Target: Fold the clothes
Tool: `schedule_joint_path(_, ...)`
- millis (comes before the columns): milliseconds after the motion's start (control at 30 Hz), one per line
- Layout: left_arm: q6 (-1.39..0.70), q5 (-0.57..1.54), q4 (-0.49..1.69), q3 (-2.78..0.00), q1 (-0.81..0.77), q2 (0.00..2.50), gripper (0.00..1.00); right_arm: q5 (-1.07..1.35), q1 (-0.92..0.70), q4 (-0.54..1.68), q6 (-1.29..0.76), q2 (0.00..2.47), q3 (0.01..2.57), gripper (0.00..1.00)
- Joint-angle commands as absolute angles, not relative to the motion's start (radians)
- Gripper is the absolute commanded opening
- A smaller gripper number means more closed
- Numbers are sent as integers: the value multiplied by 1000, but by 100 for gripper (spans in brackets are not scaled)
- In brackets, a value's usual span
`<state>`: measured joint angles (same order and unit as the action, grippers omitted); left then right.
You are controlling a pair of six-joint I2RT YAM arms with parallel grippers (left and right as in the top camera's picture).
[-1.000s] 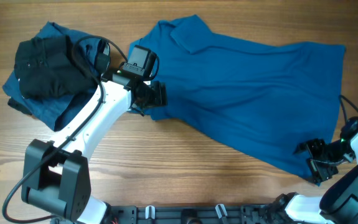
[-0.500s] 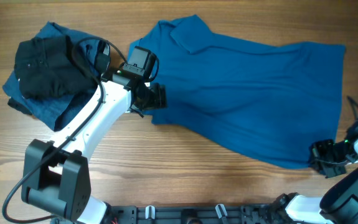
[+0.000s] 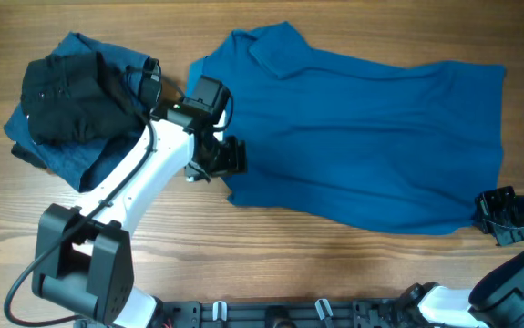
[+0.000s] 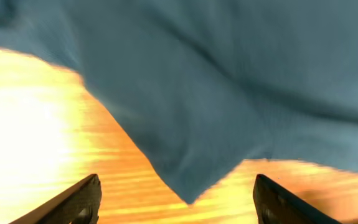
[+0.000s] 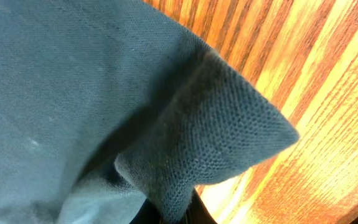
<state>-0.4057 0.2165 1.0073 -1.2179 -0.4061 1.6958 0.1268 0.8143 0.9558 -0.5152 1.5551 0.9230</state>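
The clothes' main piece, a medium-blue polo shirt [image 3: 362, 137], lies spread across the table with its collar end at the left. My left gripper [image 3: 230, 157] hovers open over the shirt's near-left corner. In the left wrist view that corner of the shirt [image 4: 197, 93] points down between the spread fingers of the left gripper [image 4: 177, 186], touching neither. My right gripper [image 3: 494, 217] is shut on the shirt's hem corner at the front right. In the right wrist view a fold of the knit fabric [image 5: 104, 93] is pinched in the right gripper [image 5: 179, 214].
A black garment [image 3: 66, 100] lies crumpled on a darker blue one [image 3: 70, 155] at the back left, just behind the left arm [image 3: 134, 173]. Bare wooden table [image 3: 316, 264] runs along the front.
The right gripper shut on the hem corner and drew it to the right, straightening the shirt's front edge. The left gripper shifted slightly toward the front, still open.
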Motion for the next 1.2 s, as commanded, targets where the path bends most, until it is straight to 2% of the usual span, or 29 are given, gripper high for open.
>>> schedule_joint_path(0, -482, 292, 1007, -1121, -485, 1701, 81, 159, 811, 945, -497, 1546, 936, 4)
schedule_joint_path(100, -536, 296, 922, -1037, -529, 1701, 77, 160, 811, 942, -497, 1546, 936, 4)
schedule_joint_path(133, -536, 294, 876, -1012, -540, 1701, 68, 166, 811, 942, -497, 1546, 936, 4)
schedule_joint_path(233, -536, 288, 823, -998, -545, 1701, 12, 185, 811, 938, -496, 1546, 936, 4)
schedule_joint_path(267, -536, 287, 822, -999, -545, 1700, 4, 185, 811, 936, -496, 1546, 936, 4)
schedule_joint_path(533, -540, 313, 973, -1002, -542, 1579, 4, 212, 811, 944, -465, 1540, 965, 4)
schedule_joint_path(633, -540, 234, 966, -1001, -541, 1535, 4, 212, 811, 942, -464, 1532, 965, 4)
schedule_joint_path(900, -540, 357, 1068, -1002, -567, 1481, 4, 229, 811, 937, -444, 1532, 965, 4)
schedule_joint_path(1067, -540, 280, 924, -1002, -487, 1414, 4, 432, 811, 825, -396, 1532, 965, 4)
schedule_joint_path(1167, -529, 240, 840, -1002, -445, 1412, 4, 465, 811, 794, -426, 1532, 965, 4)
